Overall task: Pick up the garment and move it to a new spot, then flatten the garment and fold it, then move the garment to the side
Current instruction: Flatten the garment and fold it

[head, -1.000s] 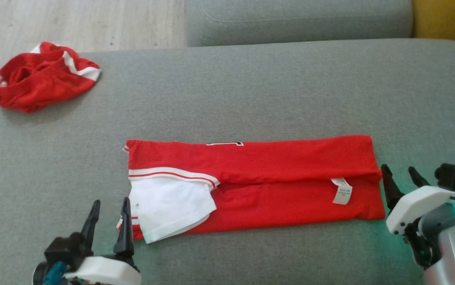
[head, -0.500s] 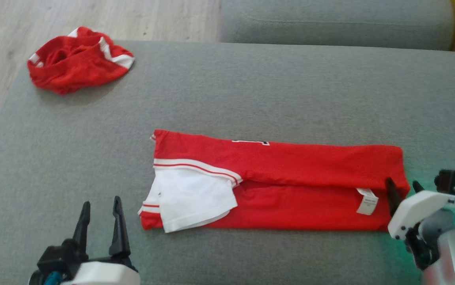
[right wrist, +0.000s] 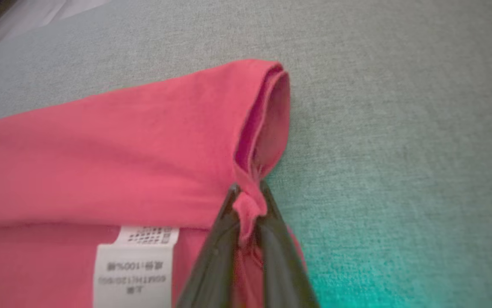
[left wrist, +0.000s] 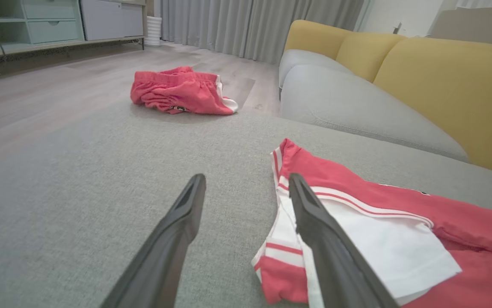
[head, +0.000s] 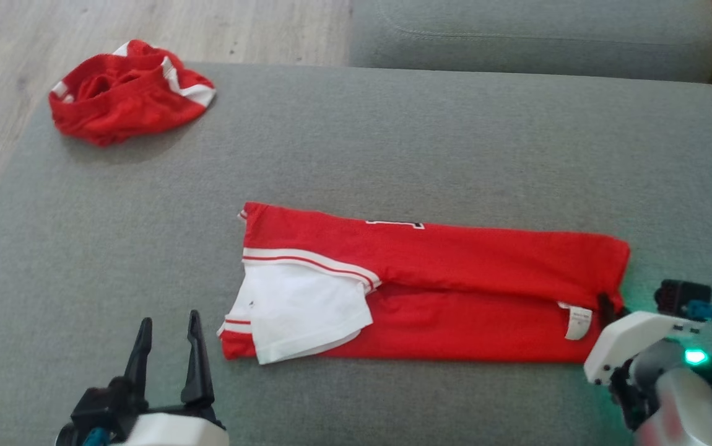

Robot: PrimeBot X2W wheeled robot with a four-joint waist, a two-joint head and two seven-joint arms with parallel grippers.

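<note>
While the folded red-and-white jersey garment lies mid-way on the grey fabric sofa cushion, the right gripper pinches its red hem at 3 o'clock. The left gripper, fingers spread wide and empty, stands at the garment's 8 o'clock, just beside it.

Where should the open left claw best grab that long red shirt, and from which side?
Probably the near left corner of the red shirt, where the striped sleeve hem pokes out. The left gripper sits open just left of it, so sliding in low from the left suits. The right gripper pinches the opposite end, so both ends would lift together.
</note>
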